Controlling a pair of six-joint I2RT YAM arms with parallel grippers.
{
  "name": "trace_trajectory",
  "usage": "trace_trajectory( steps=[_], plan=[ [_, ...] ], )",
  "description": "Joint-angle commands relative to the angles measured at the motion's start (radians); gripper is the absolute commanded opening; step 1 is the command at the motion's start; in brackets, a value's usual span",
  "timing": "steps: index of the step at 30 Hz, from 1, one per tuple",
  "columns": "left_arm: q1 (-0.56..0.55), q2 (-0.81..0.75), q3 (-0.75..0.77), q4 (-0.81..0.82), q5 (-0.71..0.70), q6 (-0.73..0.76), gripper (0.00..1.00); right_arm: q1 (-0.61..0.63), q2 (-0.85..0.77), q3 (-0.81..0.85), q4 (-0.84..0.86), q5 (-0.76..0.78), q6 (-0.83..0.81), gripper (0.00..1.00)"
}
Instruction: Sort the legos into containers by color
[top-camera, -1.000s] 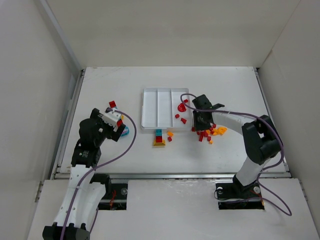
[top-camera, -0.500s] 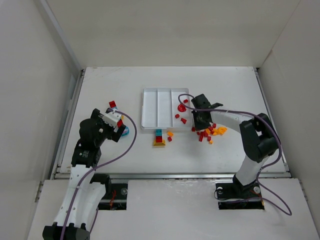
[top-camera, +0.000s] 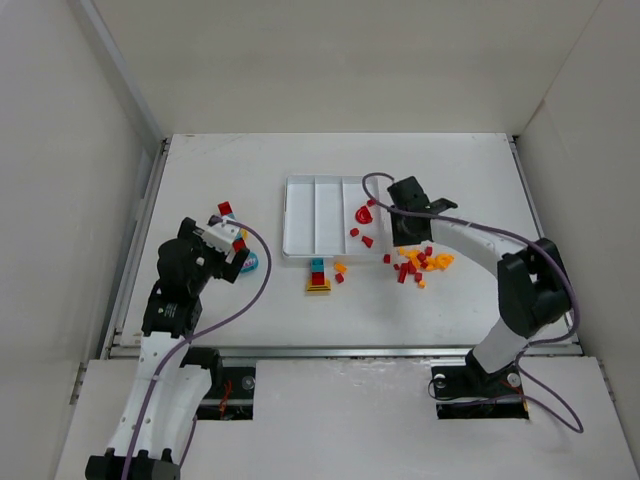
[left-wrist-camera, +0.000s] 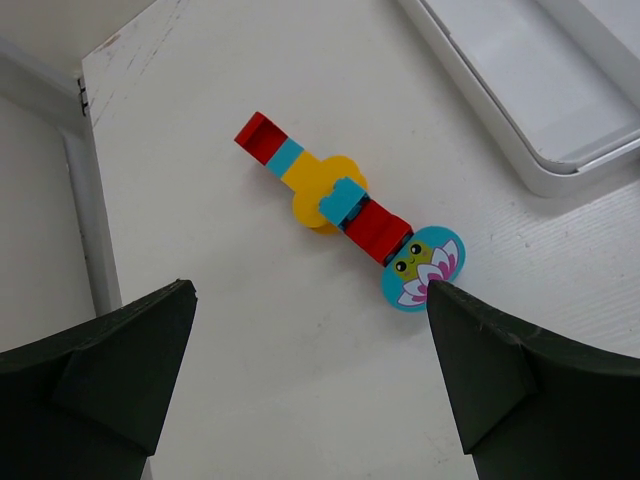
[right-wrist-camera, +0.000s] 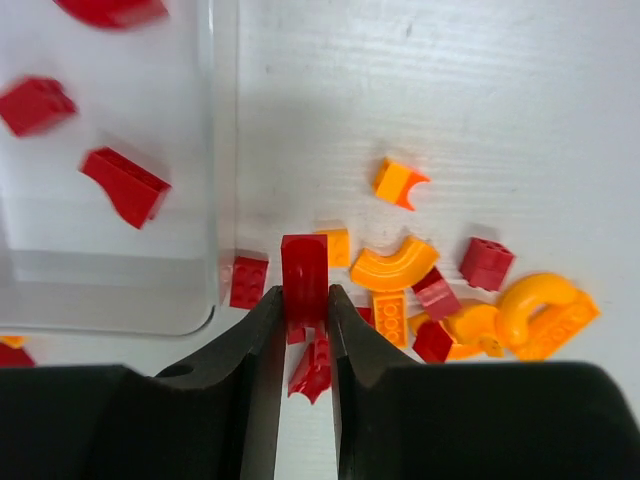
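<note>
My right gripper (right-wrist-camera: 304, 300) is shut on a small red lego (right-wrist-camera: 304, 270) and holds it just above the heap of red and orange legos (top-camera: 420, 264), beside the right edge of the white tray (top-camera: 287, 215). A few red legos (right-wrist-camera: 125, 185) lie in the tray's right container (right-wrist-camera: 150, 290). A teal, red and yellow stack (top-camera: 318, 276) stands in front of the tray. My left gripper (left-wrist-camera: 310, 292) hangs open over bare table, short of a long multicolour clump (left-wrist-camera: 340, 205) that ends in a teal flower disc (left-wrist-camera: 424, 267).
The tray's corner (left-wrist-camera: 520, 160) shows at the left wrist view's upper right. A table edge rail (left-wrist-camera: 85, 230) runs along the left. An orange curved piece (right-wrist-camera: 393, 268) and a red brick (right-wrist-camera: 487, 263) lie close to my right fingers. Enclosure walls surround the table.
My right gripper has closed on the red lego and moved slightly away from the near edge, up along the tray's right side. The left arm has stayed still.
</note>
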Motion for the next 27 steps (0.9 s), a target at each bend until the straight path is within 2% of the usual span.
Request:
trace_trajectory(
  steps=[1,5,10,13,18,20,22,27],
  plan=[
    [-0.004,-0.012,0.002,0.019,-0.058,-0.034,1.00,0.012,-0.118,0.083,-0.001,0.064,0.022,0.00],
    [-0.004,0.032,0.050,-0.005,-0.161,-0.045,1.00,0.060,-0.106,0.133,0.039,0.001,-0.006,0.00],
    [-0.004,0.098,0.097,-0.051,-0.273,-0.035,1.00,0.082,0.044,0.247,0.030,-0.047,-0.017,0.00],
    [-0.004,0.111,0.120,-0.061,-0.273,-0.035,1.00,0.082,0.066,0.290,0.039,-0.071,-0.017,0.14],
    [-0.004,0.131,0.120,-0.039,-0.215,-0.057,1.00,0.091,0.120,0.348,0.013,-0.099,-0.073,0.53],
    [-0.004,0.131,0.111,-0.018,-0.215,-0.067,1.00,0.100,0.131,0.359,0.003,-0.099,-0.105,0.62],
    [-0.004,0.131,0.099,-0.018,-0.205,-0.068,1.00,0.109,0.131,0.359,0.003,-0.099,-0.106,0.65],
    [-0.004,0.131,0.128,-0.062,-0.205,-0.077,1.00,0.079,0.068,0.324,0.003,-0.099,-0.106,0.65]
  ],
)
